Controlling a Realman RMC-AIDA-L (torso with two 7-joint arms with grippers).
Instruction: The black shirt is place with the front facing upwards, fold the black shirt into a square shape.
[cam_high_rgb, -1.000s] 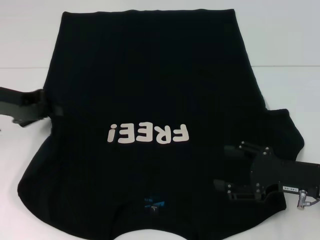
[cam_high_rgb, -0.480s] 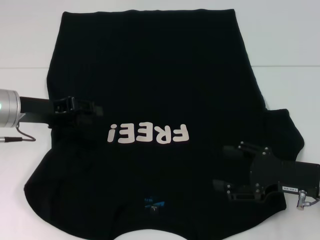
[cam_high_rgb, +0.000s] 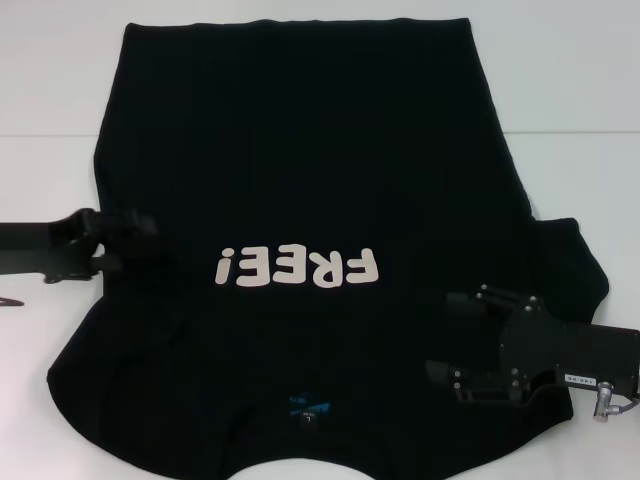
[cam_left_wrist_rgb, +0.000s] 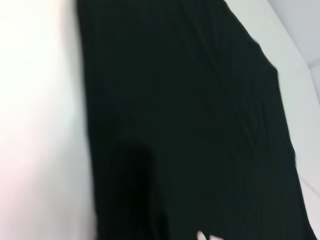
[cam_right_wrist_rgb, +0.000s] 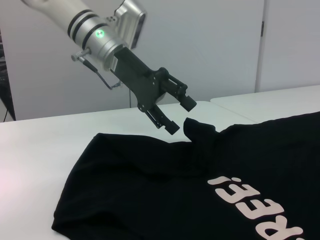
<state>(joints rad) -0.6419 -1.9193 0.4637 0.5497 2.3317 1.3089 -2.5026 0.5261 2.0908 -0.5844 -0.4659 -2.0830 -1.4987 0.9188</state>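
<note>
the black shirt (cam_high_rgb: 300, 150) lies mostly unfolded on the tabletop (cam_high_rgb: 60, 80); left end effector (cam_right_wrist_rgb: 179, 114) gapes empty beside its raised edge, right end effector (cam_high_rgb: 445, 335) spread wide.

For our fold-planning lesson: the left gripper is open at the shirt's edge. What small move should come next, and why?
Probably shift the open right gripper onto the right sleeve to fold it inward: that sleeve juts out from the shirt, the left side shows none, and the left gripper holds nothing.
</note>
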